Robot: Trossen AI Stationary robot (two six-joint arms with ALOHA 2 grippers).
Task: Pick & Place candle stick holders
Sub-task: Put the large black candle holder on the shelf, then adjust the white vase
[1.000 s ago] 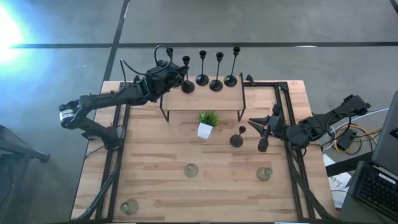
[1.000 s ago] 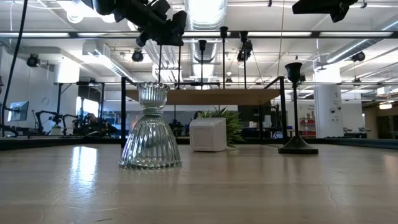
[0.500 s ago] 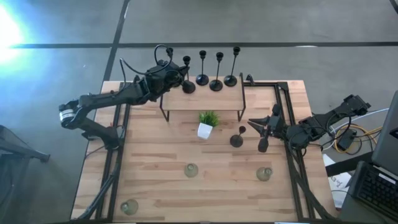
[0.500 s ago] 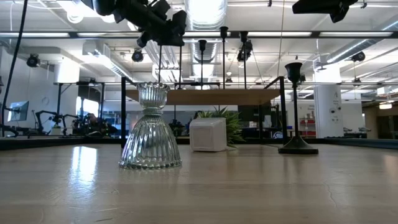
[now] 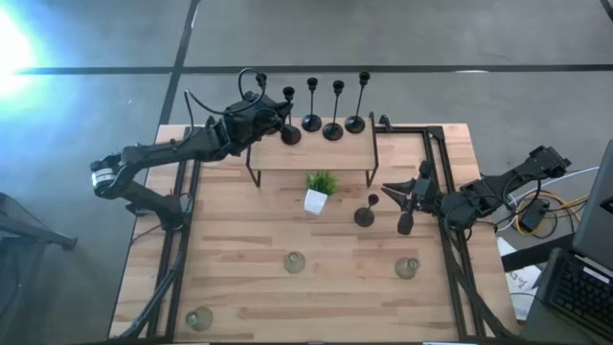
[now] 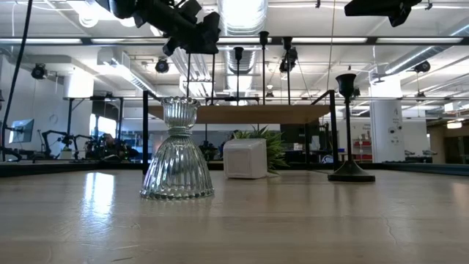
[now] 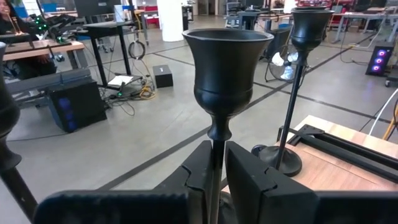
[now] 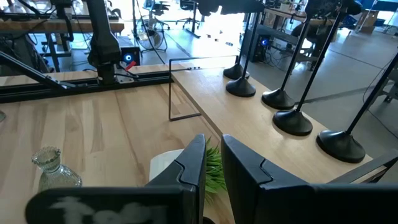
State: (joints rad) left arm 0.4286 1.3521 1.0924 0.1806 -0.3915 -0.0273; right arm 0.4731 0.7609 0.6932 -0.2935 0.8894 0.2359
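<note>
So far you have five black holders (image 5: 332, 131) on the shelf (image 5: 311, 153); the left gripper (image 5: 280, 120) fingers hug the second stem from the left. Below the shelf, one black holder (image 5: 365, 215) and three glass ones (image 5: 294, 262) remain. The right gripper (image 5: 406, 213) waits nearby, nearly closed, empty.

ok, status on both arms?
Left gripper at the raised wooden shelf, fingers either side of a slim black metal candle stick holder stem. Right gripper shut, empty, beside the black holder on the table. Nothing in the way.

An open-plan robotics lab: exposed ceiling ducts (image 6: 242, 15), workbenches (image 7: 37, 53), concrete floor (image 5: 402, 34)
</note>
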